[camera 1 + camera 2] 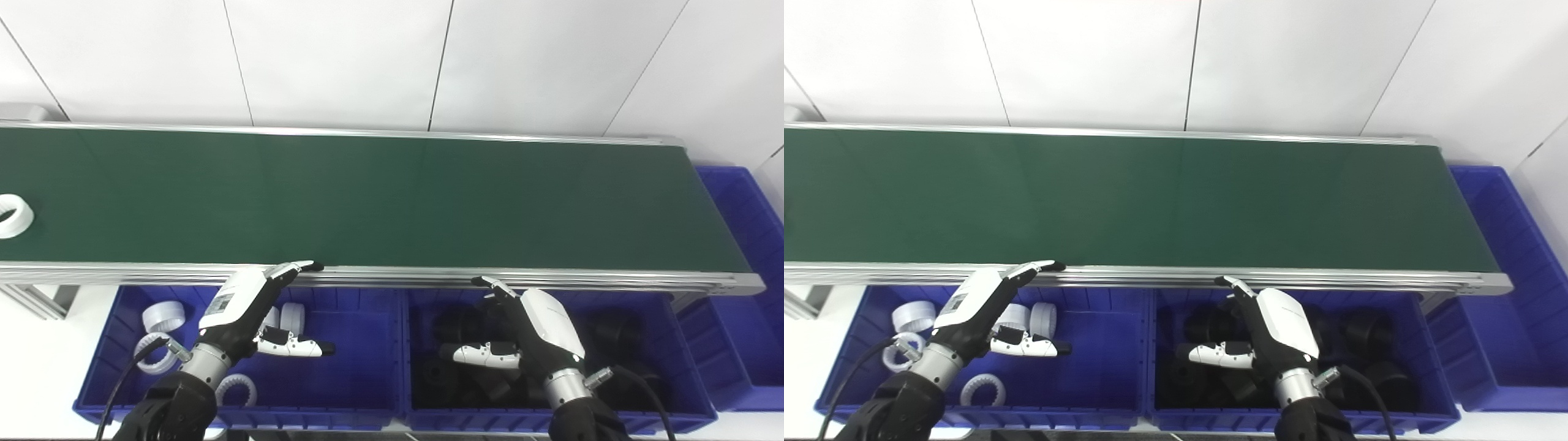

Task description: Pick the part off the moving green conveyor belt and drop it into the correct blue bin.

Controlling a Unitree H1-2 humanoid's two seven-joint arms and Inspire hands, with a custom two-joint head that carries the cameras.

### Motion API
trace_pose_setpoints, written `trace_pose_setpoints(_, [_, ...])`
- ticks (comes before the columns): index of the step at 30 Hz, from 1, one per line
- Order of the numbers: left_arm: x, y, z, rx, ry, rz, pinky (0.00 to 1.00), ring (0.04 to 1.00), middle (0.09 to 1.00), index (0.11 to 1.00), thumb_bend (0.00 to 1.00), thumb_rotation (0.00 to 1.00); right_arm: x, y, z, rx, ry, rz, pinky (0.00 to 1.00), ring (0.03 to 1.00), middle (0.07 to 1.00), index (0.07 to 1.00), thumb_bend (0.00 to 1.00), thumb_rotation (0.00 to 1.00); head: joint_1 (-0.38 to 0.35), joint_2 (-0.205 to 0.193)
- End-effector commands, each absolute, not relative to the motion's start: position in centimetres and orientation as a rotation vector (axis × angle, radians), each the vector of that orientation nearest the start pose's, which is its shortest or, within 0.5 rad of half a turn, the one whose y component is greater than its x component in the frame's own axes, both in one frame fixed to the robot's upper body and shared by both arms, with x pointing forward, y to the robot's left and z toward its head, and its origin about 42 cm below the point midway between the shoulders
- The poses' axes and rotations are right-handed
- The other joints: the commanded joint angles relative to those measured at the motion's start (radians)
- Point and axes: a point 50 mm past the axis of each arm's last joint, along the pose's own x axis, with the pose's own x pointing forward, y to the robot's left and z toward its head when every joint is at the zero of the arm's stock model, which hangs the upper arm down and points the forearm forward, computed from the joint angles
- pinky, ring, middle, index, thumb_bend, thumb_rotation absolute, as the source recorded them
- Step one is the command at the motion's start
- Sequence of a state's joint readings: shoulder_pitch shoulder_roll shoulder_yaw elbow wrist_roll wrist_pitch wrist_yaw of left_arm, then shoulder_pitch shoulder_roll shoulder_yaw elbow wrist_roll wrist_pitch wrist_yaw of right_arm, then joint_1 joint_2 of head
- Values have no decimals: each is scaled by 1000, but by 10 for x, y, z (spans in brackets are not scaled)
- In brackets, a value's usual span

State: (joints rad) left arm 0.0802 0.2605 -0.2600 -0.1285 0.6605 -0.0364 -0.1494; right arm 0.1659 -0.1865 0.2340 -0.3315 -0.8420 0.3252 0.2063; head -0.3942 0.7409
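One white ring (12, 215) rides in at far left of the belt (392, 202).
Looks light, stiff; pinch its rim. Left hand (242, 309) and right hand (539, 327) wait, fingers spread, empty.

- One green conveyor belt (392, 202)
- One white ring part (12, 215) on the belt, cut by the picture's left edge
- Three blue bins: left bin (361, 343), middle bin (661, 392), right-end bin (744, 245)
- At least five white ring parts (164, 316) in the left bin
- Several black parts (456, 324) in the middle bin, too dark to count
- Two hands: left hand (242, 306), right hand (542, 327)
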Motion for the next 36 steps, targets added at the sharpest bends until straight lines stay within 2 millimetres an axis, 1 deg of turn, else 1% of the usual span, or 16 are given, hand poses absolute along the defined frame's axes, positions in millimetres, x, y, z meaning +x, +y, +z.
trace_pose_setpoints(1, [249, 215, 112, 898, -153, -388, 840, 879, 861, 835, 863, 448, 224, -216, 131, -970, 111, 162, 652, 692, 711, 851, 870, 540, 0, 1])
trace_pose_setpoints(13, [250, 216, 109, 893, -153, -389, 845, 879, 862, 837, 867, 450, 224, -217, 130, -968, 118, 161, 645, 695, 715, 852, 874, 543, 14, -4])
trace_pose_setpoints(14, [249, 214, 109, 895, -154, -389, 841, 880, 863, 838, 866, 451, 223, -218, 130, -968, 113, 164, 645, 695, 715, 852, 875, 545, 73, -11])
trace_pose_setpoints(15, [249, 213, 109, 896, -155, -389, 843, 878, 861, 837, 869, 456, 223, -219, 130, -968, 110, 166, 644, 693, 715, 852, 870, 540, 86, -12])
trace_pose_setpoints(16, [248, 210, 108, 890, -155, -387, 844, 877, 861, 837, 870, 458, 222, -223, 130, -971, 108, 168, 643, 693, 715, 851, 868, 538, 173, -22])
trace_pose_setpoints(17, [247, 208, 108, 885, -155, -386, 850, 873, 856, 832, 875, 442, 221, -225, 130, -974, 108, 170, 645, 690, 714, 851, 866, 539, 173, -22])
trace_pose_setpoints(18, [246, 203, 106, 883, -157, -385, 852, 871, 855, 830, 877, 437, 218, -229, 131, -969, 113, 166, 646, 690, 713, 851, 866, 539, 263, -38])
trace_pose_setpoints(19, [245, 199, 105, 882, -158, -385, 851, 868, 853, 828, 880, 437, 217, -232, 131, -965, 117, 163, 653, 691, 715, 848, 864, 507, 276, -41])
trace_pose_setpoints(20, [244, 194, 103, 882, -162, -387, 851, 867, 852, 827, 882, 437, 215, -237, 131, -963, 120, 158, 657, 692, 716, 846, 863, 491, 349, -62])
trace_pose_setpoints(21, [242, 190, 102, 881, -164, -388, 839, 866, 852, 828, 881, 443, 213, -240, 132, -963, 121, 155, 648, 694, 715, 843, 854, 463, 358, -65])
trace_pose_setpoints(22, [240, 184, 101, 881, -163, -391, 835, 865, 852, 828, 880, 445, 212, -244, 131, -966, 110, 151, 645, 695, 715, 842, 851, 453, 410, -85])
trace_pose_setpoints(23, [239, 180, 101, 882, -162, -393, 838, 869, 855, 834, 875, 458, 211, -247, 131, -968, 101, 149, 602, 673, 701, 834, 842, 404, 410, -85])
trace_pose_setpoints(24, [238, 175, 99, 884, -159, -395, 844, 872, 858, 838, 873, 463, 210, -250, 131, -967, 89, 147, 588, 664, 695, 828, 837, 373, 452, -105])
trace_pose_setpoints(29, [235, 159, 94, 902, -158, -395, 868, 880, 864, 845, 862, 487, 208, -260, 128, -975, 58, 139, 554, 631, 675, 815, 833, 305, 492, -130])
trace_pose_setpoints(32, [236, 154, 90, 880, -154, -396, 883, 891, 871, 847, 860, 486, 208, -261, 129, -983, 67, 140, 596, 656, 678, 813, 832, 294, 491, -137])
trace_pose_setpoints(36, [237, 152, 86, 868, -145, -398, 893, 898, 877, 851, 857, 489, 209, -261, 130, -981, 71, 144, 597, 663, 683, 813, 831, 277, 487, -148])
